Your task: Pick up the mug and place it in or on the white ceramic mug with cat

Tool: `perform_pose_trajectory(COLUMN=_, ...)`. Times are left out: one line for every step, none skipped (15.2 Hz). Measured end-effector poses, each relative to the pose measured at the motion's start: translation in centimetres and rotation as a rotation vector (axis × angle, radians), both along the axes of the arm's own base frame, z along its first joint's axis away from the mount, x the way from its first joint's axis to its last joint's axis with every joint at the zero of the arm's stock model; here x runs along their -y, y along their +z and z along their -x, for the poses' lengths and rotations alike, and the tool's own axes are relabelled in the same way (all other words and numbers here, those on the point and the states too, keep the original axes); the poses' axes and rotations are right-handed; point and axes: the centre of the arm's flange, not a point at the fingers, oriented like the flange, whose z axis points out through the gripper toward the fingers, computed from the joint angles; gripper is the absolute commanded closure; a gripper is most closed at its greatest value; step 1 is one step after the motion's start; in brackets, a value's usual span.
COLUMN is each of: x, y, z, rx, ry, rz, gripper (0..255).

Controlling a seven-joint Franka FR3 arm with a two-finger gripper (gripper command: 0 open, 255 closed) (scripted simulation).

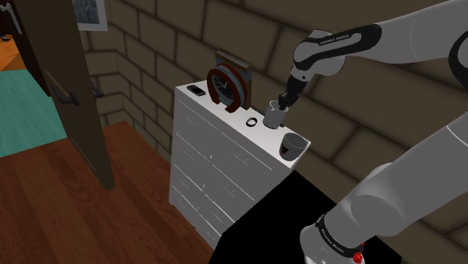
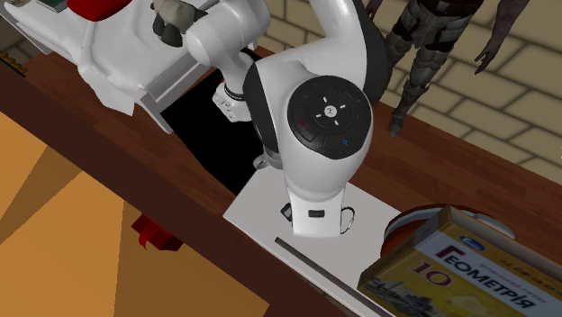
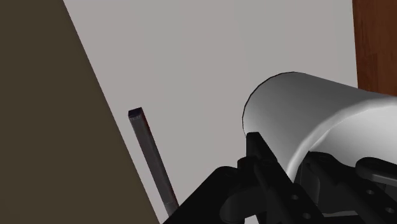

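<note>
The jaws of the all-black gripper (image 1: 284, 100) are drawn close on the rim wall of the plain pale grey cylindrical mug (image 3: 305, 114). One black finger (image 3: 259, 147) presses its outer side, and the mug hangs straight below them over the white chest of drawers (image 1: 259, 139); whether its base touches the top I cannot tell. Near the jaws on the stand's side sits a grey round mug with a dark patch (image 1: 294, 147), apart from the held one, and on the jaws' other side lie a small white ring-shaped thing (image 1: 251, 120) and a thin dark bar (image 3: 151, 159).
</note>
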Motion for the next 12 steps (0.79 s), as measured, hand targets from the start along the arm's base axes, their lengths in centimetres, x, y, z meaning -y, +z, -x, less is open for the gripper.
perform_pose_trajectory(x=0.0, y=0.5, z=-0.1, rx=0.000, ry=0.000, rz=0.000, gripper=255)
perform_pose_trajectory(x=0.1, y=1.0, z=0.0, rx=0.000, ry=0.000, rz=0.000, gripper=255)
perform_pose_trajectory(x=0.1, y=1.5, z=0.1, rx=0.000, ry=0.000, rz=0.000, gripper=255)
perform_pose_trajectory(x=0.0, y=2.1, z=0.0, rx=0.000, ry=0.000, rz=0.000, gripper=255)
perform_pose_trajectory(x=0.0, y=2.6, z=0.0, rx=0.000, ry=0.000, rz=0.000, gripper=255)
perform_pose_trajectory(x=-0.1, y=3.2, z=0.0, rx=0.000, ry=0.000, rz=0.000, gripper=255)
perform_pose_trajectory(x=-0.1, y=3.6, z=-0.1, rx=0.000, ry=0.000, rz=0.000, gripper=255)
perform_pose_trajectory(x=0.1, y=4.0, z=-0.1, rx=0.000, ry=0.000, rz=0.000, gripper=255)
perform_pose_trajectory(x=0.1, y=4.6, z=0.0, rx=0.000, ry=0.000, rz=0.000, gripper=255)
perform_pose_trajectory(x=0.1, y=5.2, z=0.0, rx=0.000, ry=0.000, rz=0.000, gripper=255)
perform_pose_trajectory(x=0.0, y=5.7, z=0.0, rx=0.000, ry=0.000, rz=0.000, gripper=255)
perform_pose_trajectory(x=0.0, y=6.2, z=0.0, rx=0.000, ry=0.000, rz=0.000, gripper=255)
